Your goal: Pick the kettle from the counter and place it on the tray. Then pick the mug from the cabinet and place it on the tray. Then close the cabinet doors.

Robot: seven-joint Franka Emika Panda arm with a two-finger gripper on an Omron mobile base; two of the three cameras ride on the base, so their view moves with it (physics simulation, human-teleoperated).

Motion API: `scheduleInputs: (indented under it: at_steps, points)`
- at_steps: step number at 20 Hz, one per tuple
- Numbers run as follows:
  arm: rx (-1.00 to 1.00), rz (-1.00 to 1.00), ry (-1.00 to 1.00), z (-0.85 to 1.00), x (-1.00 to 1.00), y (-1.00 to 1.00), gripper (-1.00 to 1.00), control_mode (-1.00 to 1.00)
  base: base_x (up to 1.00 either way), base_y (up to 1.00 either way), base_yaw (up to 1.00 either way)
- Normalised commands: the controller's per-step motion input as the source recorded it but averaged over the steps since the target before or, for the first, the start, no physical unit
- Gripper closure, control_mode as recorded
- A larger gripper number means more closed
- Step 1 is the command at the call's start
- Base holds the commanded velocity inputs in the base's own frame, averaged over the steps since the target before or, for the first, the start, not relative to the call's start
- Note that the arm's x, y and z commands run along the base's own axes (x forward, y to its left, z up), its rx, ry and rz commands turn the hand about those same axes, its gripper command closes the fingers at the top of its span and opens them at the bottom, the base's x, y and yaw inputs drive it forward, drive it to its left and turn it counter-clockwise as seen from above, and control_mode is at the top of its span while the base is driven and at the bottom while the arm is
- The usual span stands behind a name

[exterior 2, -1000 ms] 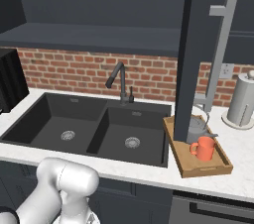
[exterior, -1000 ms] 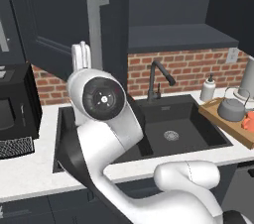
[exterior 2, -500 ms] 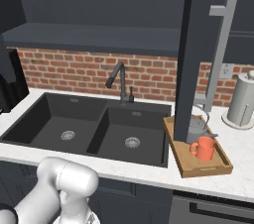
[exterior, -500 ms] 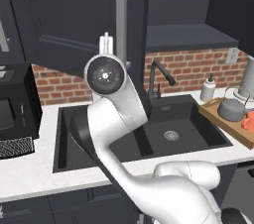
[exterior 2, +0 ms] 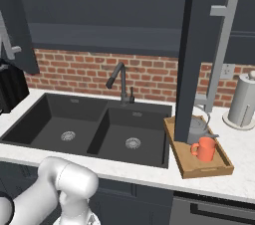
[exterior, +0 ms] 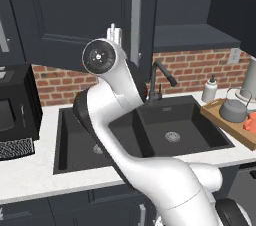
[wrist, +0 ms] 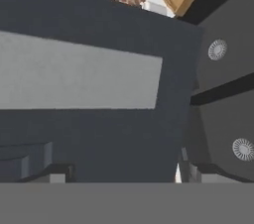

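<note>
The arm is reaching up high beside the dark cabinet [exterior 2: 109,5], and its jaws are standing apart, with the two dark finger tips [wrist: 55,170] showing widely separated at the bottom of the hand view. Close in front of them one cabinet door [wrist: 99,134] is facing the hand, its silver bar handle [wrist: 74,77] lying across the view; whether the finger tips are touching the door cannot be told. In the left base view the finger tips [exterior: 115,34] are pointing upward just beside that door's long handle [exterior: 136,20]. The other cabinet door [exterior 2: 191,55] is standing wide open, edge-on to the right base view, and its bar handle [exterior 2: 220,59] is hanging above the tray [exterior 2: 179,162]. The tray is lying on the white table [exterior 2: 241,144] just right of the black double sink [exterior 2: 89,129]. The grey kettle [exterior: 232,110] is sitting on the tray, and the orange mug [exterior 2: 204,149] is standing on the tray just in front of it, handle toward the sink. A tall pale cylinder [exterior 2: 243,100] is standing on the table behind the tray, and a small white bottle [exterior: 210,89] is sitting near the faucet [exterior: 159,76].
</note>
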Motion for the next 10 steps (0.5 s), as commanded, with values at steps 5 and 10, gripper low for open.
scheduleInputs:
  at_steps: [5,10]
  points:
    - [0.06,-0.05,0.07,0.0,0.75,-0.61,-1.0,-1.0,0.0,0.0,0.0]
    - [0.06,-0.03,0.06,-0.01,0.78,-0.59,-1.0,-1.0,0.0,0.0,0.0]
